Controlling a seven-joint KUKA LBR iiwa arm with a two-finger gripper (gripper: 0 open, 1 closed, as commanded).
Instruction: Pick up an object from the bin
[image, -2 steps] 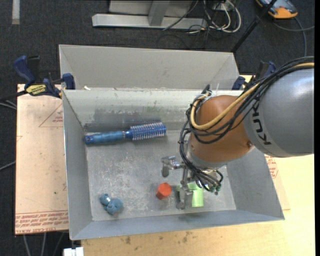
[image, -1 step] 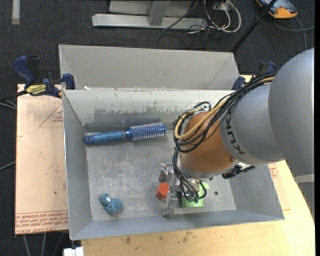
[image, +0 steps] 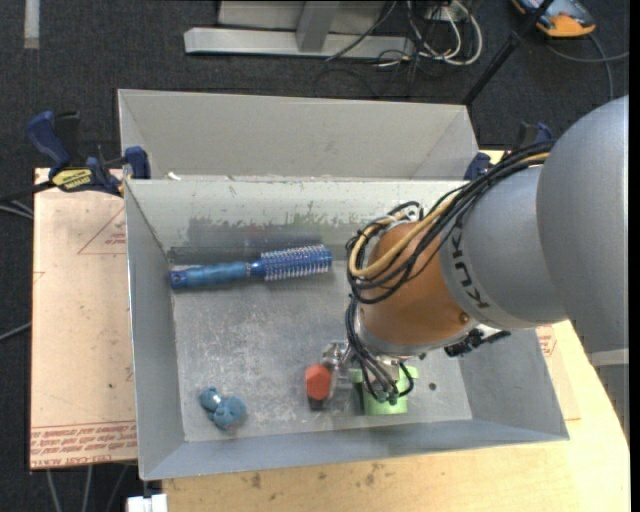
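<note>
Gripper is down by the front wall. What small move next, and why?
Probably a short straight lift. The gripper sits low at the bin's front, over a green thing with an orange block close beside it. The wrist hides the grip, so a small rise would show whether anything comes up.

Scuffed matt metal bin; glossy, probably plastic blue brush.

Arm over orange block, green object; blue brush apart.

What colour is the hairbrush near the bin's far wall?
Blue hairbrush, seen in the camera view.
</note>
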